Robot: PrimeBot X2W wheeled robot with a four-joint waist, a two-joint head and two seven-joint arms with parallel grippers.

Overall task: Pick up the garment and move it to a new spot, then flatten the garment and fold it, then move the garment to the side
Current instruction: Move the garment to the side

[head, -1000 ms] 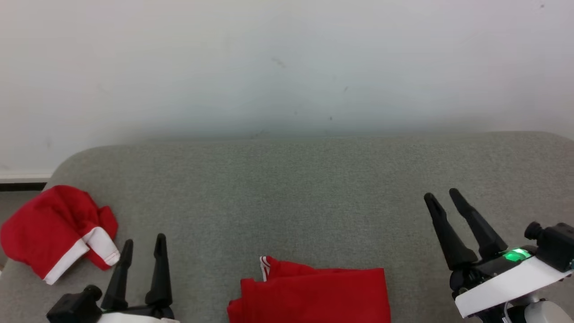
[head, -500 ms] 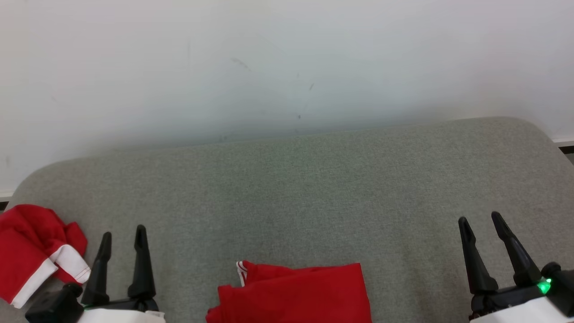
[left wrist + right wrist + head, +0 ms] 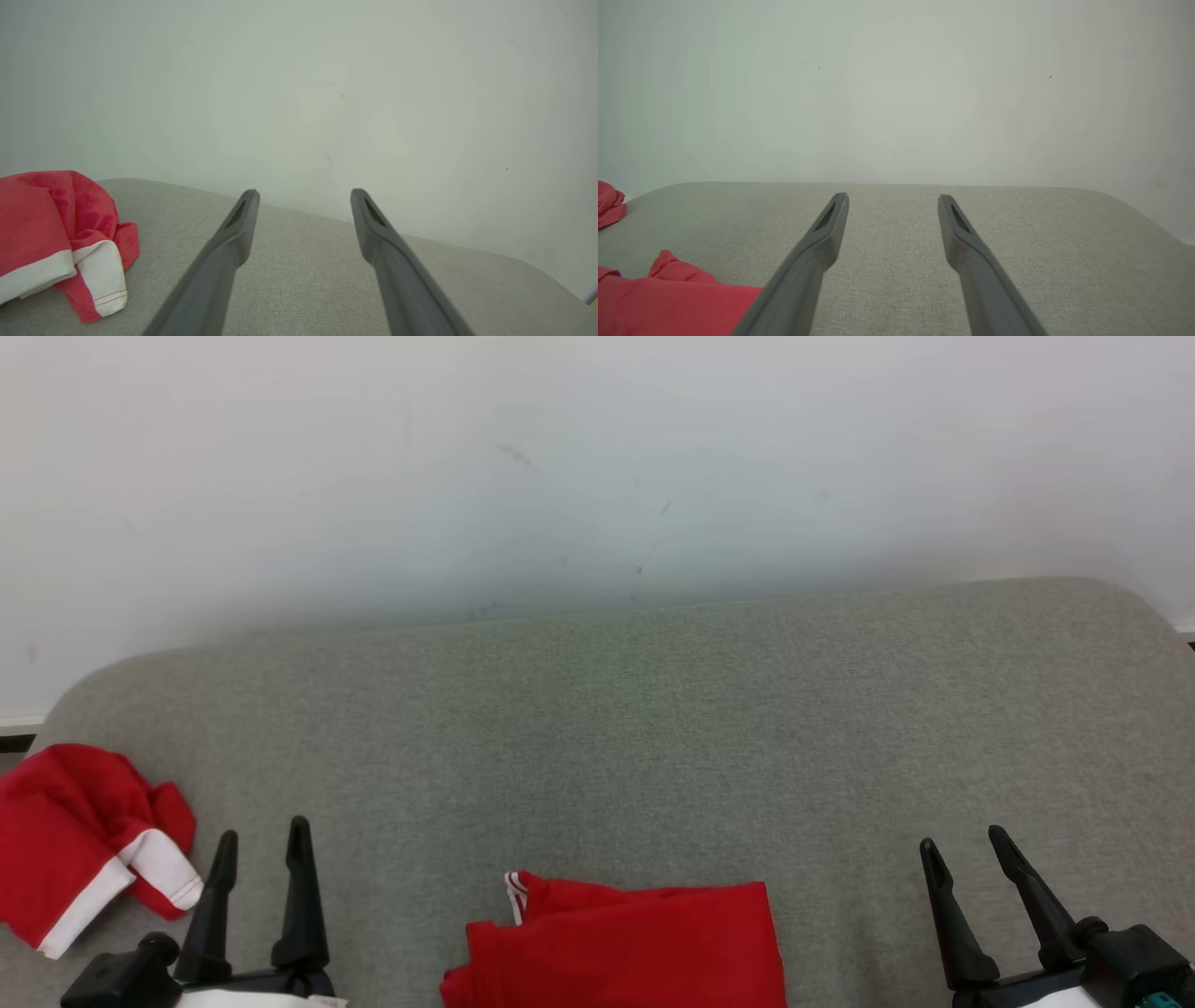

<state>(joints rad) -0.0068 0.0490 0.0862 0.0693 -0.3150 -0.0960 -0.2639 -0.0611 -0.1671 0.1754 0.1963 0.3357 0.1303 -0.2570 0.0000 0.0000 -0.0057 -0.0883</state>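
Left hand (image 3: 263, 833) and right hand (image 3: 962, 840) stand wide open, empty; folded garment (image 3: 616, 947) at 6 o'clock on bench (image 3: 653, 728) apparently awaits moving aside, crumpled garment (image 3: 75, 831) at 8 o'clock looks unstarted.

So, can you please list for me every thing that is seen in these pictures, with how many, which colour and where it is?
crumpled garment: one, red with white trim, at the left end of the padded surface, to the left of the left gripper.
flat garment: one, red with a little white trim at its far left corner, at the near middle of the padded surface, between the two grippers, cut off by the bottom of the head view.
padded surface: one, grey fabric, under both garments.
wall: one, white with a few small dark marks, behind the padded surface.
left gripper: one, dark fingers, lower left, open, holding nothing.
right gripper: one, dark fingers, lower right, open, holding nothing.
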